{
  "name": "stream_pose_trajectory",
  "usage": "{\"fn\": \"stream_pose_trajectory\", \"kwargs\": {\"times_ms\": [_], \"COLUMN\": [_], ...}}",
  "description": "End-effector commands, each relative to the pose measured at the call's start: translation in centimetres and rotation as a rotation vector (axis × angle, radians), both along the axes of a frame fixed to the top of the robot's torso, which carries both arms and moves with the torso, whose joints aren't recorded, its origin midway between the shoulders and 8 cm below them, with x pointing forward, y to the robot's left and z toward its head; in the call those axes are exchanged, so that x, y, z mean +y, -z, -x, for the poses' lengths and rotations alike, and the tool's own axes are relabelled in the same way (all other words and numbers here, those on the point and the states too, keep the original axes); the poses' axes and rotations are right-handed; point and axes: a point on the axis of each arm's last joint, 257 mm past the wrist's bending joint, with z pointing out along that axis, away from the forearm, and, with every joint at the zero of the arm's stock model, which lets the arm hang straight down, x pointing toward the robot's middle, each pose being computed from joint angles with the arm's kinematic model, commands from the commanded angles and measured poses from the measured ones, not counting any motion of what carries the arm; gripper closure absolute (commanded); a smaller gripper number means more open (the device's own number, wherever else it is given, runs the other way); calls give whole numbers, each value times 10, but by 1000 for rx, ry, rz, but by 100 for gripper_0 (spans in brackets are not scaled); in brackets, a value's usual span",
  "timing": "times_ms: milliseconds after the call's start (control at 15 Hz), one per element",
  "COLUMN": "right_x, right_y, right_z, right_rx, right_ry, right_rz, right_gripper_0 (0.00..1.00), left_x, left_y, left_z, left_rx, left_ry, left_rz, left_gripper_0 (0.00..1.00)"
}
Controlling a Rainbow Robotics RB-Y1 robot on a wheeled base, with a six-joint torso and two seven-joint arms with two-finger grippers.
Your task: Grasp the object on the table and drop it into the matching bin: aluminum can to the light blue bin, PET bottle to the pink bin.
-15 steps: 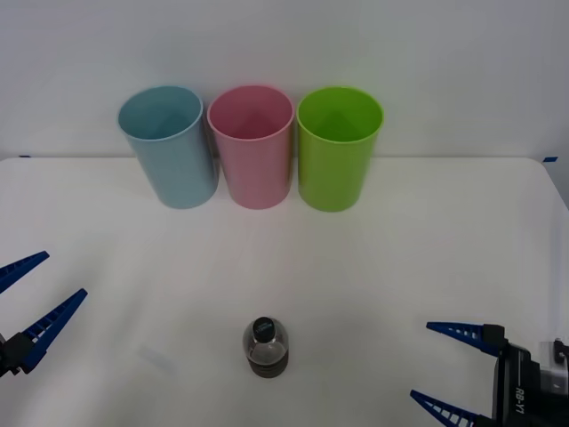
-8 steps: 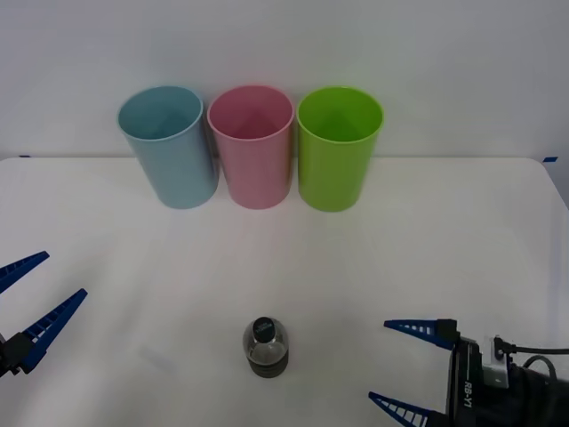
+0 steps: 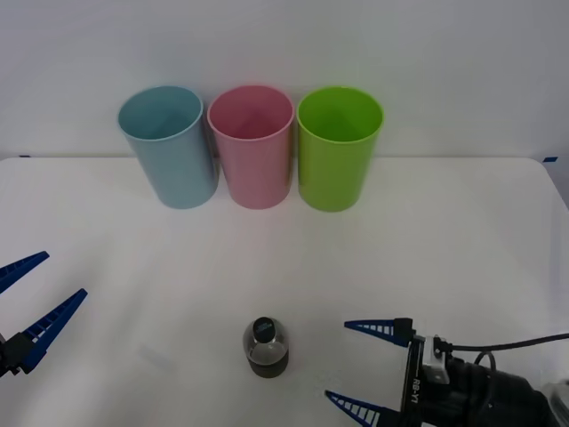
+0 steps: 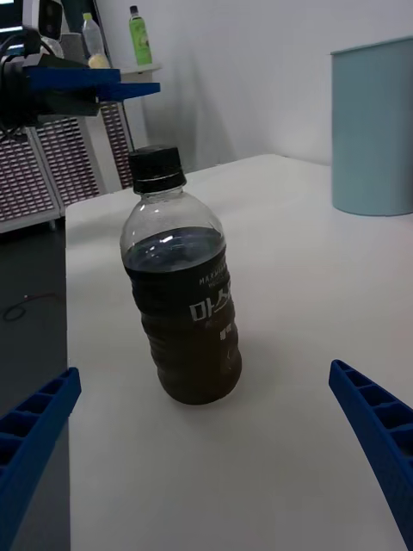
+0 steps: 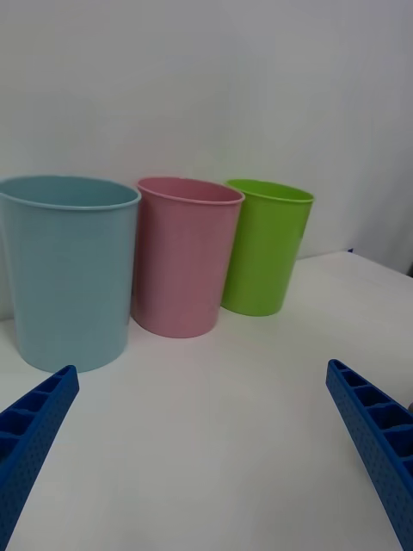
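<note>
Right gripper fingers spread wide apart, low over the tabletop's near edge, just beside the PET bottle and not touching it. The bottle stands upright near the middle of that near edge. Left gripper likewise spread, at the left edge. Light blue bin, pink bin and lime green bin line the far edge.
</note>
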Motion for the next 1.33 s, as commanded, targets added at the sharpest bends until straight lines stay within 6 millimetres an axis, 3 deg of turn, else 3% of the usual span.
{"fn": "stream_pose_trajectory", "kwargs": {"times_ms": [67, 733, 1333], "right_x": [19, 83, 117], "right_y": [5, 10, 9], "right_z": [-8, -11, -28], "right_rx": [-15, -15, -32], "right_ry": [18, 16, 80], "right_rz": [10, -3, 2], "right_gripper_0": [0, 0, 0], "left_x": [0, 0, 0], "left_y": [0, 0, 0], "left_z": [0, 0, 0], "left_rx": [0, 0, 0], "left_ry": [0, 0, 0], "left_rz": [0, 0, 0], "left_gripper_0": [0, 0, 0]}}
